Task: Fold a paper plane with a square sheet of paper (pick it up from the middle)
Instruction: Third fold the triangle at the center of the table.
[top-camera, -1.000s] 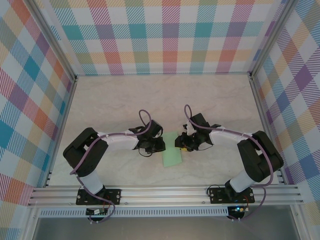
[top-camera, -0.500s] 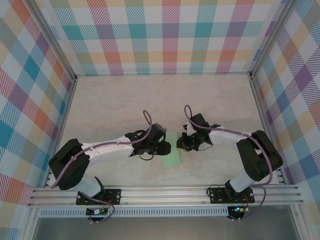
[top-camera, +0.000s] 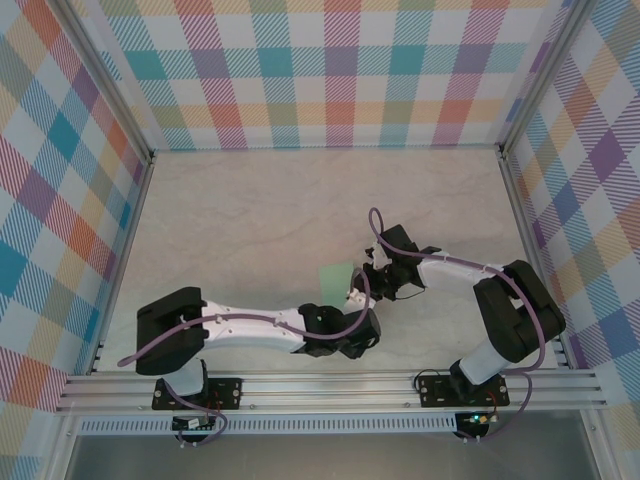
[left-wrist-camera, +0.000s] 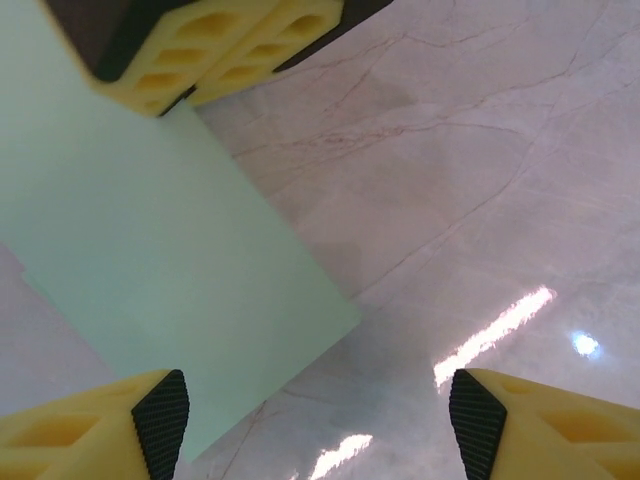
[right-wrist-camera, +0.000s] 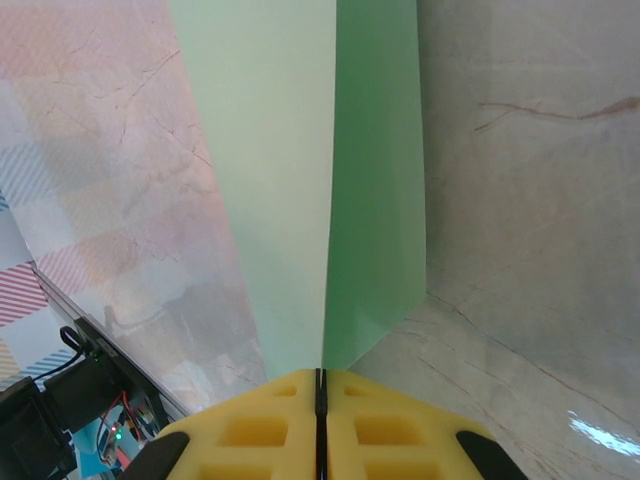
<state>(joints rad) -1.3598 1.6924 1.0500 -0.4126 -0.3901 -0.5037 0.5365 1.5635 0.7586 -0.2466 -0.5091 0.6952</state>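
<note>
The pale mint-green folded sheet of paper (top-camera: 337, 277) lies in mid-table, with one half raised along its crease (right-wrist-camera: 290, 180). My right gripper (right-wrist-camera: 322, 378) is shut on the paper, yellow pads pressed together; from above it sits at the sheet's right edge (top-camera: 372, 285). My left gripper (left-wrist-camera: 320, 425) is open and holds nothing. It hovers just off the paper's corner (left-wrist-camera: 150, 250), on the sheet's near side (top-camera: 358, 312). The right gripper's yellow fingers (left-wrist-camera: 220, 50) show at the top of the left wrist view.
The marble tabletop (top-camera: 250, 210) is walled by checked panels, with an aluminium rail (top-camera: 330, 385) along the near edge. The left arm (top-camera: 250, 328) stretches low across the front of the table.
The left arm swung from the paper's left side round to its near side, and its jaws opened. The right gripper closed on the paper.
</note>
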